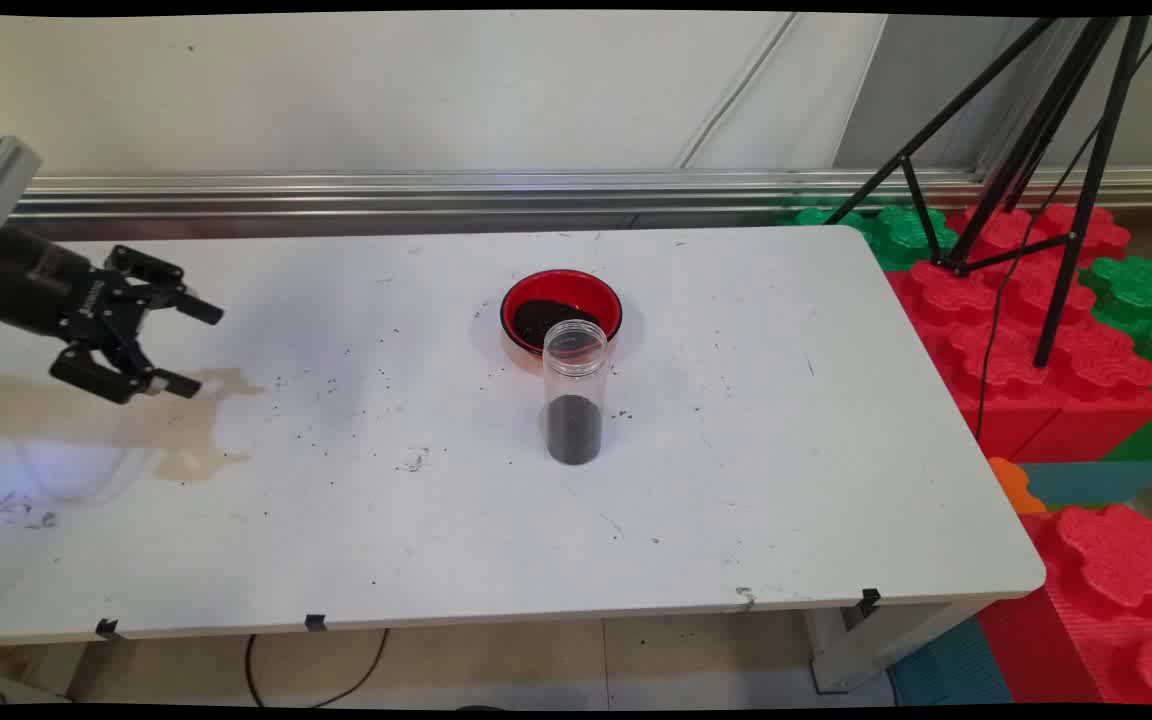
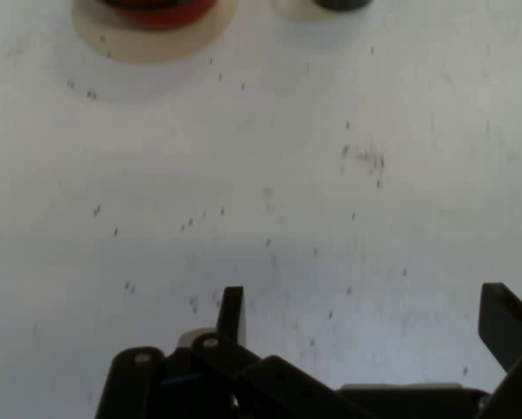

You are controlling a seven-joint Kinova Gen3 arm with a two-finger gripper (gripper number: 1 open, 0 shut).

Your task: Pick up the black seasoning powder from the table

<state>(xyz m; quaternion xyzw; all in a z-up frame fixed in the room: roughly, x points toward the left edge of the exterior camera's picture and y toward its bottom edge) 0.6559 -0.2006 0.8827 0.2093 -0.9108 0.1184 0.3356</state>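
I have the gripper (image 1: 188,347) out at the desk's (image 1: 756,480) nine o'clock side, well apart from everything else, hanging above the surface with its fingers (image 1: 198,309) spread wide and nothing between them. Through the hand camera the gripper (image 2: 366,325) shows the same: one finger (image 2: 231,314) at seven o'clock, the other at four o'clock, bare desk (image 2: 270,175) between them.

A brownish shadow (image 1: 191,430) lies on the desk just under and beside the gripper. Small dark specks (image 1: 414,461) are scattered over the surface (thickest toward the middle).

At the desk's centre stands a clear jar (image 1: 574,390), upright, lidless, with a dark fill in its lower part. Right behind it, toward twelve o'clock, sits a red bowl (image 1: 561,308) with dark contents; whether jar and bowl touch I cannot tell. In the hand view the bowl (image 2: 156,12) and the jar (image 2: 341,5) only peek in at the top edge.

Off the desk at two o'clock, a black tripod (image 1: 1036,150) stands on red and green foam blocks (image 1: 1026,330).
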